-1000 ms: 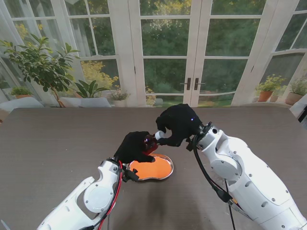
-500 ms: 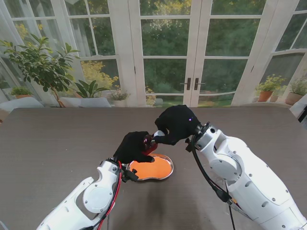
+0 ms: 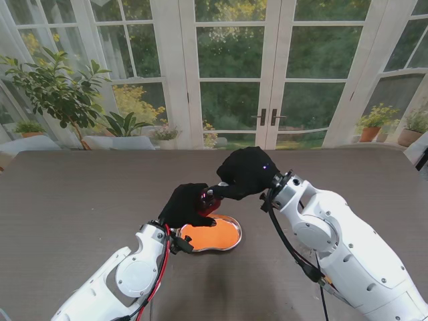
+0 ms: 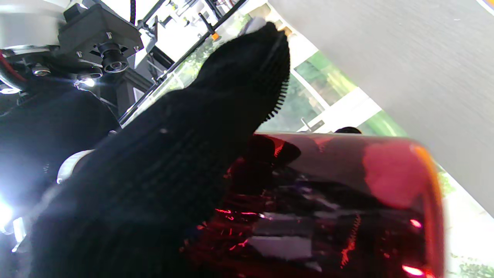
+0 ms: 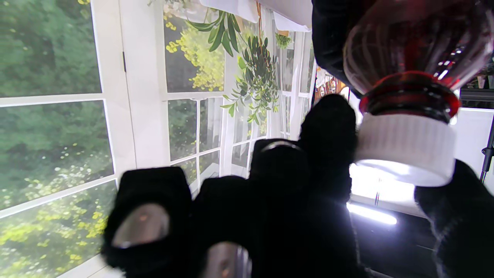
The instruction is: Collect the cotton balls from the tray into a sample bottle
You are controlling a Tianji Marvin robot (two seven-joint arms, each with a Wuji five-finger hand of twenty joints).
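Note:
My left hand (image 3: 186, 204) is shut on a dark red sample bottle (image 3: 208, 199), holding it tilted just over the far edge of the tray (image 3: 215, 235). The bottle (image 4: 339, 204) fills the left wrist view, with a gloved finger (image 4: 216, 127) lying along it. My right hand (image 3: 246, 172) reaches in from the right, its fingertips closed on the bottle's white cap (image 5: 405, 148). The cap sits on the neck of the bottle (image 5: 409, 50). The tray has a metal rim and an orange floor. I can make out no cotton balls on it.
The brown table (image 3: 80, 200) runs wide to either side and beyond the hands. Behind its far edge stand glass doors (image 3: 267, 73) and potted plants (image 3: 60, 93).
My right hand has shifted slightly toward the bottle, and its fingers now cover most of the white cap in the stand view. The left hand and the bottle have stayed put.

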